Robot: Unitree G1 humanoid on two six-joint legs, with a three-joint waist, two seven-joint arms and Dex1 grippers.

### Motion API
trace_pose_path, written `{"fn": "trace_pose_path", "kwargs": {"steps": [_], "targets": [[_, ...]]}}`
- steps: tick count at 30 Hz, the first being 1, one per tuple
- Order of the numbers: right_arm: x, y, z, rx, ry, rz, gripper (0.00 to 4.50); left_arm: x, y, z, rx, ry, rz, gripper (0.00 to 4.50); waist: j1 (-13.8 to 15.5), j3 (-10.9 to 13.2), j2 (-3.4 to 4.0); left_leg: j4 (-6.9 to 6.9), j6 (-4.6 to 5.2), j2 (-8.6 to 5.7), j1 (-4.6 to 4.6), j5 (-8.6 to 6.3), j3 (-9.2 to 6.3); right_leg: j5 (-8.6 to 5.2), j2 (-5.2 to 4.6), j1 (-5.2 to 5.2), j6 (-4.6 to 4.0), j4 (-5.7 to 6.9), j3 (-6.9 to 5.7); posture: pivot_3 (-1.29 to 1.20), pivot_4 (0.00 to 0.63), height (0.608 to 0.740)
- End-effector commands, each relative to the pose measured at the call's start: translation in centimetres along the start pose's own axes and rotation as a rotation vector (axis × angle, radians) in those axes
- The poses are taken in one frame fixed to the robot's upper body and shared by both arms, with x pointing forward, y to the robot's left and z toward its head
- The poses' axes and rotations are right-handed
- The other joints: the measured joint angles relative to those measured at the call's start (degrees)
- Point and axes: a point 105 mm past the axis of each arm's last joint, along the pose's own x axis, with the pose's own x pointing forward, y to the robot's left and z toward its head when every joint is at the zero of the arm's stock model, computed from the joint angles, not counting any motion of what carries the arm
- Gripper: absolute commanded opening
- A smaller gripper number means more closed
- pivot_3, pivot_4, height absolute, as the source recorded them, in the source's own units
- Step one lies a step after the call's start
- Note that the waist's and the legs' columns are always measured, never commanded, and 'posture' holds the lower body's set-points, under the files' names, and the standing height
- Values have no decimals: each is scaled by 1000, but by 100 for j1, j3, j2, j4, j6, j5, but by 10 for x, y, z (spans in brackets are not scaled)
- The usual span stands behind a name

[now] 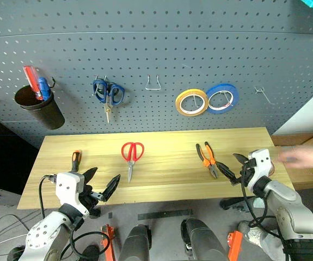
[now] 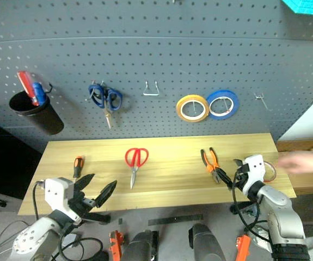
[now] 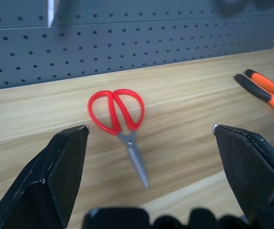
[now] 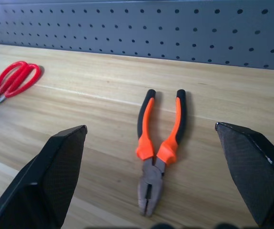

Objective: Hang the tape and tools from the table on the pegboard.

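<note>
Red-handled scissors [image 1: 132, 155] lie mid-left on the wooden table [image 1: 167, 141], blades toward me. The orange-and-black pliers [image 1: 208, 159] lie to the right, and a slim screwdriver [image 1: 76, 160] lies at the left. The red tape [image 2: 272, 172] peeks out behind my right hand near the table's right end. My left gripper [image 1: 102, 180] hovers open at the front edge, facing the scissors [image 3: 120, 119]. My right gripper [image 1: 233, 166] is open just right of the pliers [image 4: 158, 138], holding nothing. The dark grey pegboard [image 1: 161, 49] rises behind the table.
On the pegboard hang blue-handled scissors [image 1: 108, 93], a yellow tape ring [image 1: 192, 102], a blue tape ring [image 1: 222, 98] and a black cup [image 1: 39, 106] with pens. Bare hooks [image 1: 154, 82] sit between them. A person's hand [image 1: 308, 156] reaches in at the right.
</note>
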Motion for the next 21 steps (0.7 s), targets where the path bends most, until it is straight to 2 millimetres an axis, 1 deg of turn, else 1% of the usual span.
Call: {"fn": "trace_pose_path", "kwargs": {"steps": [1, 3, 11, 21], "targets": [[-7, -7, 2, -25, -15, -4, 4487, -3, 2, 3, 36, -16, 7, 4500, -2, 0, 0, 0, 0, 0, 0, 0, 0, 0, 0, 0, 0, 0, 0, -26, 187, 740], [-8, -7, 1, -22, -15, -5, 4487, -4, 2, 2, -10, -14, 13, 4500, -2, 0, 0, 0, 0, 0, 0, 0, 0, 0, 0, 0, 0, 0, 1, -25, 196, 740], [-7, -1, -1, -15, -10, 8, 4487, -10, 0, -2, 0, 2, -4, 4500, -4, 0, 0, 4, 0, 0, 5, 0, 1, 0, 0, 1, 0, 11, 3, -22, 196, 740], [-3, 0, 3, -15, -22, 11, 4487, -5, -5, -1, 10, -6, -40, 4500, -5, 0, 1, 8, 0, 0, 6, 0, 1, 0, 0, 2, 0, 13, 2, -29, 193, 740]]}}
